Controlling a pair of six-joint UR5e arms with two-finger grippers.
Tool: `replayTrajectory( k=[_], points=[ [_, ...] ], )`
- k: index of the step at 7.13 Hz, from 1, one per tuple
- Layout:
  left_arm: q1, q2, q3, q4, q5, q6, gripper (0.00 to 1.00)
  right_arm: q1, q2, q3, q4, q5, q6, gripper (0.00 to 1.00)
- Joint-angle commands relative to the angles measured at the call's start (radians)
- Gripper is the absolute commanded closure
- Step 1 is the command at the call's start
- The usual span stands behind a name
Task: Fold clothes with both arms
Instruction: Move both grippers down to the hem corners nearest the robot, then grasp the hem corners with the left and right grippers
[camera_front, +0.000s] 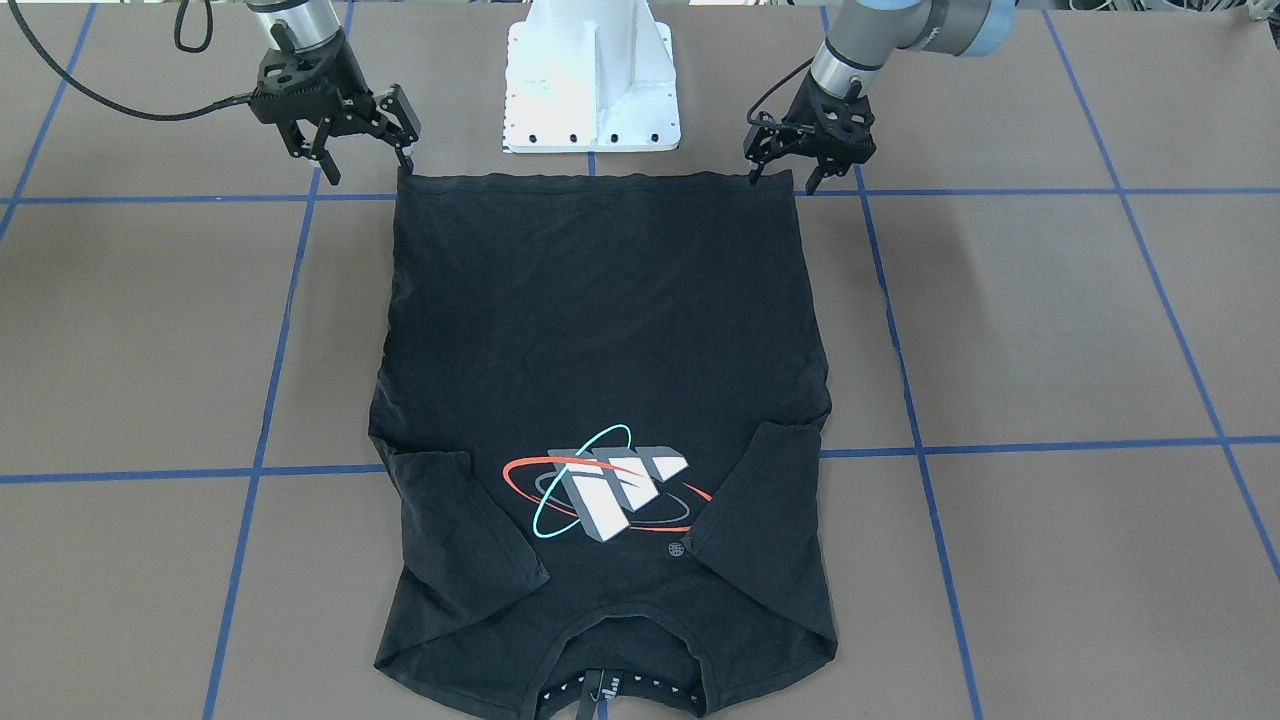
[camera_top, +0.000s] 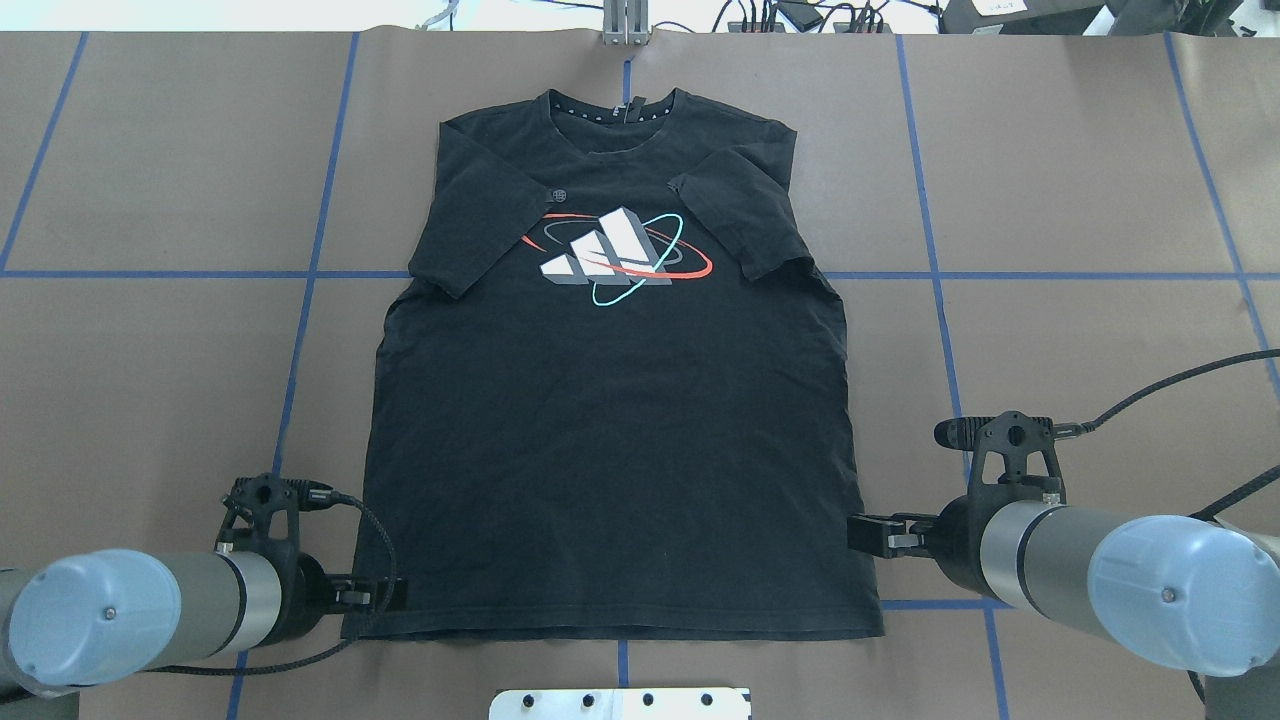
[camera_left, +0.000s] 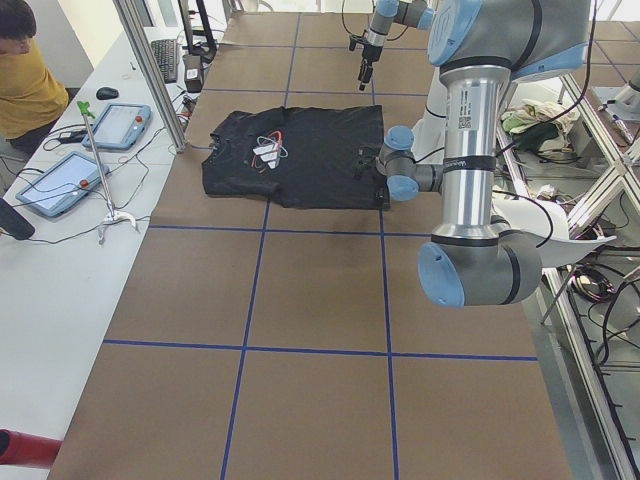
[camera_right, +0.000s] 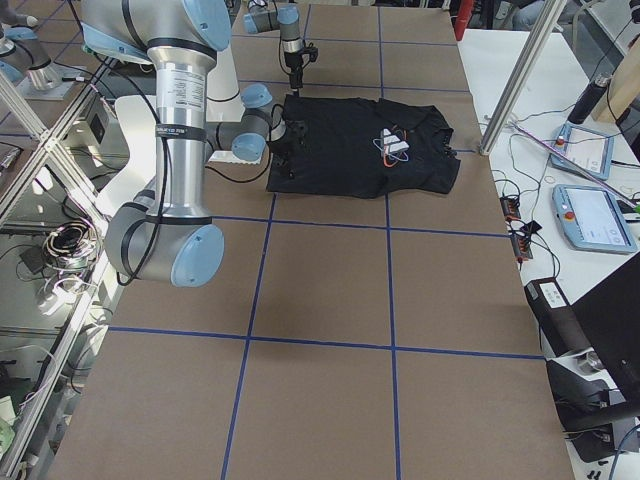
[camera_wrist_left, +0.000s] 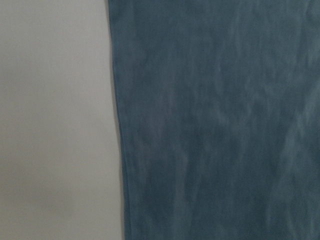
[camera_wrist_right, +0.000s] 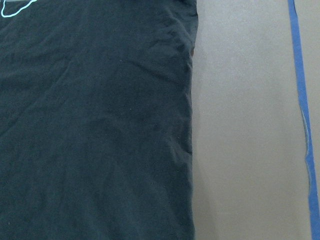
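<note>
The black T-shirt (camera_front: 600, 320) lies flat on the brown table with its print up, both sleeves folded in over the chest and the collar on the far side from me (camera_top: 610, 420). My left gripper (camera_front: 785, 178) is open and empty, hovering at the hem's left corner (camera_top: 390, 594). My right gripper (camera_front: 365, 165) is open and empty at the hem's right corner (camera_top: 862, 533). The left wrist view shows the shirt's side edge (camera_wrist_left: 225, 125) and the right wrist view shows the other edge (camera_wrist_right: 90, 125); no fingers show in either.
The white pedestal base (camera_front: 590, 80) stands just behind the hem. Blue tape lines (camera_top: 930, 275) grid the table. A side bench with tablets (camera_left: 115, 125) and a seated person (camera_left: 25, 80) lies beyond the collar end, behind a metal post (camera_left: 150, 70).
</note>
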Motion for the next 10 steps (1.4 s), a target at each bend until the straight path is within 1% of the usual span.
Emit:
replayTrajectory(
  k=[1, 3, 5, 8, 9, 10],
  points=[
    [0.04, 0.004, 0.002, 0.005, 0.007, -0.018, 0.31, -0.001, 0.001, 0.0, 0.0, -0.003, 0.0, 0.0],
    [0.042, 0.03, 0.002, 0.005, 0.007, -0.018, 0.32, -0.002, 0.001, -0.001, 0.0, -0.003, 0.0, 0.0],
    [0.043, 0.03, 0.002, 0.005, 0.007, -0.018, 0.32, -0.002, 0.001, -0.001, 0.0, -0.003, 0.0, 0.0],
    [0.065, 0.029, 0.005, 0.005, 0.007, -0.018, 0.57, -0.002, 0.001, -0.001, 0.0, -0.003, 0.0, 0.0],
    [0.065, 0.029, 0.005, 0.005, 0.007, -0.018, 0.61, -0.002, 0.001, -0.001, 0.0, -0.003, 0.0, 0.0],
    [0.065, 0.029, 0.005, 0.005, 0.007, -0.018, 0.78, -0.002, 0.001, -0.001, 0.0, -0.003, 0.0, 0.0]
  ],
)
